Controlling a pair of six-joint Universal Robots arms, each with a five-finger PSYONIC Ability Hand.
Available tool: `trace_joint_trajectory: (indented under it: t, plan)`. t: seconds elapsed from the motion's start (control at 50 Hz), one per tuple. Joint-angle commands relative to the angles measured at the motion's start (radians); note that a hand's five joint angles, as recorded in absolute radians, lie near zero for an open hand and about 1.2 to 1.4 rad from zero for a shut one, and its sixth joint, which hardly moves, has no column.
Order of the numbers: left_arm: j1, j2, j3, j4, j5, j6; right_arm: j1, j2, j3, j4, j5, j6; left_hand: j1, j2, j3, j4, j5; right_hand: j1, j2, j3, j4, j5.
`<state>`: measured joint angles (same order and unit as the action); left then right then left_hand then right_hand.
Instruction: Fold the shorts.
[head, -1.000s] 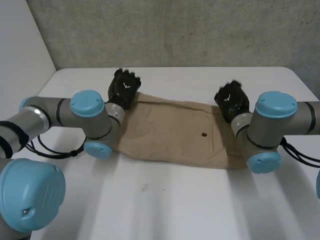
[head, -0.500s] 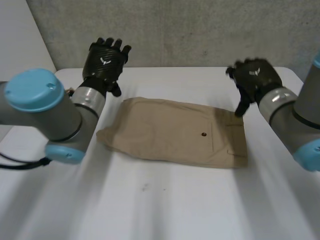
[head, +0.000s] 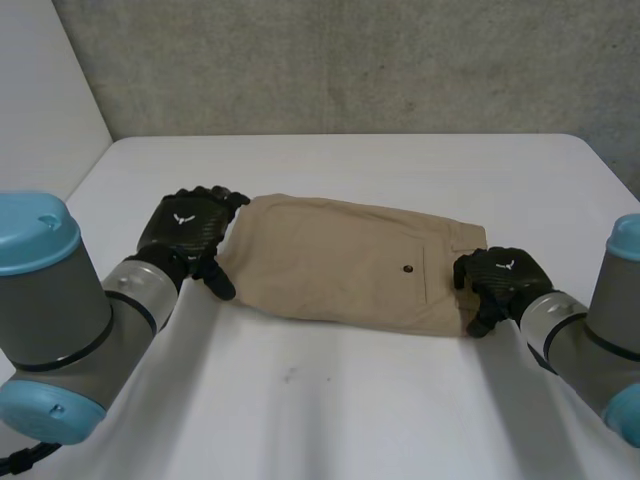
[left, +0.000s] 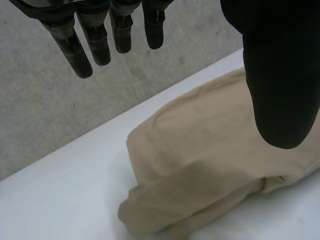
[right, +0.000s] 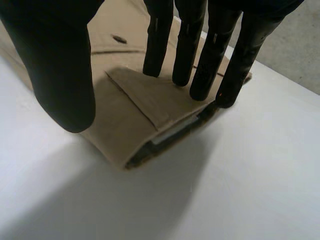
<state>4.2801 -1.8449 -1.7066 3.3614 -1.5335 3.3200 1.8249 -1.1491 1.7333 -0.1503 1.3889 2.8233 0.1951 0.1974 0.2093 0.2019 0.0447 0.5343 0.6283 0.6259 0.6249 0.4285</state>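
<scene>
Shorts (head: 350, 265): flat on table (head: 330, 410), mid-width, nearer the far edge, long side along it.

Left hand (head: 188, 232): over the leg end, fingers (left: 100, 45) straight and spread, thumb well apart, nothing held.

Right hand (head: 500, 278): at the waistband end, fingers (right: 204, 65) straight, tips on or just above the cloth, thumb apart, nothing clamped.

Likely step: grasp the waistband end for the crosswise fold.
- Slide the right thumb under all layers before pinching.
- Lift evenly.
- Keep edges aligned.
</scene>
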Motion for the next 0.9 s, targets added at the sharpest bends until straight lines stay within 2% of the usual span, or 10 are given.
trace_joint_trajectory:
  t: [0.02,0.06,0.12,0.24,0.34,0.46,0.58,0.72,0.8,0.9]
  plan:
    - [0.0,-0.007,-0.008,0.003,0.0,0.001,-0.003,0.043,-0.012,-0.044,0.015,-0.042,-0.021,-0.023,-0.035,-0.027,-0.045,0.314,0.22,0.222,0.223,0.245]
    - [0.0,-0.008,-0.01,0.003,-0.002,0.001,-0.001,0.058,-0.015,-0.054,0.016,-0.059,-0.021,-0.023,-0.035,-0.027,-0.045,0.454,0.36,0.363,0.364,0.385]
    - [-0.002,-0.008,-0.013,0.003,-0.002,0.001,-0.003,0.068,-0.021,-0.067,0.016,-0.079,-0.021,-0.023,-0.035,-0.027,-0.045,0.86,0.766,0.769,0.77,0.792]
    - [-0.003,-0.007,-0.015,0.003,-0.002,0.001,-0.022,0.051,-0.023,-0.061,0.038,-0.105,-0.021,-0.023,-0.035,-0.027,-0.045,0.862,0.768,0.77,0.771,0.793]
    - [-0.002,0.001,-0.018,0.0,-0.007,0.001,-0.101,0.0,-0.02,-0.014,0.042,-0.133,-0.021,-0.023,-0.035,-0.027,-0.045,0.862,0.768,0.77,0.771,0.793]
    - [0.017,0.035,-0.039,-0.002,-0.005,0.003,-0.259,-0.086,-0.043,0.182,0.032,-0.356,-0.021,-0.023,-0.035,-0.027,-0.045,0.862,0.768,0.77,0.771,0.793]
    - [0.038,0.053,-0.053,-0.002,0.0,0.001,-0.297,-0.09,-0.136,0.25,0.044,-0.561,-0.021,-0.023,-0.035,-0.027,-0.045,0.862,0.768,0.77,0.771,0.793]
    - [0.033,0.055,-0.053,0.0,0.0,0.001,-0.139,-0.098,-0.311,0.252,0.03,-0.578,-0.021,-0.023,-0.035,-0.027,-0.045,0.862,0.768,0.77,0.771,0.793]
    - [0.027,0.058,-0.053,0.0,0.0,0.003,0.006,-0.08,-0.394,0.241,-0.004,-0.587,-0.021,-0.023,-0.035,-0.027,-0.045,0.862,0.768,0.77,0.771,0.793]
    - [0.024,0.061,-0.041,0.0,-0.003,0.003,0.238,0.037,-0.454,0.226,-0.123,-0.594,-0.021,-0.023,-0.035,-0.027,-0.045,0.862,0.768,0.77,0.771,0.793]
